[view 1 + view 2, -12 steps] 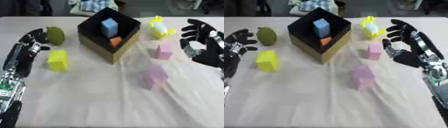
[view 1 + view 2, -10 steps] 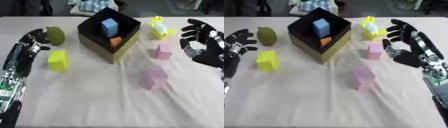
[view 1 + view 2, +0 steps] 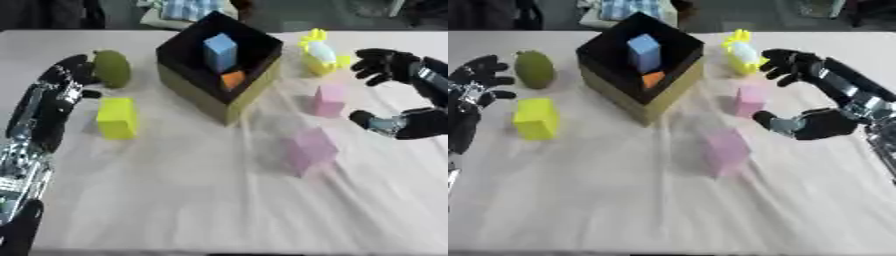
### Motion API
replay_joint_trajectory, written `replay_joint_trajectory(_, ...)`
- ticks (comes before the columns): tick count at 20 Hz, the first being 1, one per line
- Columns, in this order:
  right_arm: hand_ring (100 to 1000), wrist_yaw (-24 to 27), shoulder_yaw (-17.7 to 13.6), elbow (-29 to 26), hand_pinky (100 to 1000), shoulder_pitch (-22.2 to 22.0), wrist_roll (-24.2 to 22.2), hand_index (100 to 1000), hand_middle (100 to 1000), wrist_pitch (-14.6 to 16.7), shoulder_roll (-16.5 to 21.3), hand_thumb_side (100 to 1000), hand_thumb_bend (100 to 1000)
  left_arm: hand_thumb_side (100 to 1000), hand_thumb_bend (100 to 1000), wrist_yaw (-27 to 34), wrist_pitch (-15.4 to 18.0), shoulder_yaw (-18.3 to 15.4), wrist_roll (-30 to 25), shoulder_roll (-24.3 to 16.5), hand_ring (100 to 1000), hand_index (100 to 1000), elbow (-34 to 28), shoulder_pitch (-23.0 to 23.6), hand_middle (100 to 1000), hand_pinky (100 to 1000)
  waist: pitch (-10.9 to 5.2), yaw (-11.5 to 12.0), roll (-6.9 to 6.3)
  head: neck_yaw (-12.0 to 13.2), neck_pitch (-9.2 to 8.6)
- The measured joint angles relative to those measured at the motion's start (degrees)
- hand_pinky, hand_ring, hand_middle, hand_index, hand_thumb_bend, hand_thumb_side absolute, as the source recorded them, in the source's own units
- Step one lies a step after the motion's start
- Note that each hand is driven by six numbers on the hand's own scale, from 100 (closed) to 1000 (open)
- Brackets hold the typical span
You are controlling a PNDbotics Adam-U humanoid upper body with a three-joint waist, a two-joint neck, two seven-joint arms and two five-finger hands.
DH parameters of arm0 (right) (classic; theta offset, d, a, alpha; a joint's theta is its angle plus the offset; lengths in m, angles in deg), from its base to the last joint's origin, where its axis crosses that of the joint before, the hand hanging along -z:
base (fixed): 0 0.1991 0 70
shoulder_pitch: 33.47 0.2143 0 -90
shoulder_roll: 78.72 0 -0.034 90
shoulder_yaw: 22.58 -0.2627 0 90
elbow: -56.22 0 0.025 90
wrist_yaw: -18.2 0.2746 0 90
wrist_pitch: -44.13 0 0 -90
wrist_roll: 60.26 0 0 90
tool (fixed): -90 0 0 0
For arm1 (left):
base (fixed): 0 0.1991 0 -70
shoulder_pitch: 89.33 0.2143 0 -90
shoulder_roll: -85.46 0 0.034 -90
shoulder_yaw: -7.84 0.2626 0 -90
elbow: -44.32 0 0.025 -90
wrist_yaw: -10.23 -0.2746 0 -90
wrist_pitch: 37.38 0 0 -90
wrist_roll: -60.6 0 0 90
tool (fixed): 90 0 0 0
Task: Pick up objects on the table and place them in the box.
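The box [image 3: 219, 70] sits at table centre-rear and holds two items — a blue block [image 3: 220, 50] and an orange block [image 3: 232, 80]. Five remain outside: small pink block [image 3: 330, 99], large pink block [image 3: 307, 150], yellow block [image 3: 117, 117], green fruit [image 3: 111, 68], yellow toy [image 3: 318, 52]. Judged under halfway. Right hand [image 3: 820, 122] spread beside the small pink block, grasping nothing; left hand [image 3: 54, 102] relaxed — empty.

Black right hand [image 3: 811, 102] raised at right, fingers spread, thumb apart below. Black left hand [image 3: 63, 85] rests at left, fingers relaxed.
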State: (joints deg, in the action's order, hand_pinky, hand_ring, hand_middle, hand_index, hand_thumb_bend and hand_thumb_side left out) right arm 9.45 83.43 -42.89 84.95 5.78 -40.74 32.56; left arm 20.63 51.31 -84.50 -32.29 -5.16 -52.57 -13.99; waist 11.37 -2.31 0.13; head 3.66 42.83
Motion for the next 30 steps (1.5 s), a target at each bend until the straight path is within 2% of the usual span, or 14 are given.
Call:
replay_joint_trajectory(6,846,-3.3,3.0,-2.0,791,2.6,-8.8,939,844,0.5,3.6,249,450,592,505,-0.2,0.0,0.3,-0.3,0.0,763,856,-0.2,0.1,752,670,-0.01,0.0,0.01,0.0,0.42)
replay_joint_trajectory(14,862,-5.9,6.8,-1.1,805,5.1,-14.5,933,860,1.9,4.0,239,437,597,502,-0.3,-0.1,0.7,-0.8,-0.1,765,857,-0.2,0.1,751,669,-0.02,0.4,0.01,-0.1,0.44)
replay_joint_trajectory(21,875,-8.3,9.3,2.0,813,6.7,-17.0,941,869,3.6,2.6,241,427,599,494,-0.3,-0.2,1.0,-1.3,-0.1,766,857,-0.3,0.1,751,668,-0.02,0.6,0.01,-0.2,0.45)
replay_joint_trajectory(30,919,-11.8,10.9,6.2,853,8.4,-17.5,972,909,5.9,-0.7,245,432,602,489,-0.3,-0.3,1.1,-1.7,0.0,768,858,-0.3,0.1,749,668,-0.02,0.8,0.01,-0.5,0.45)
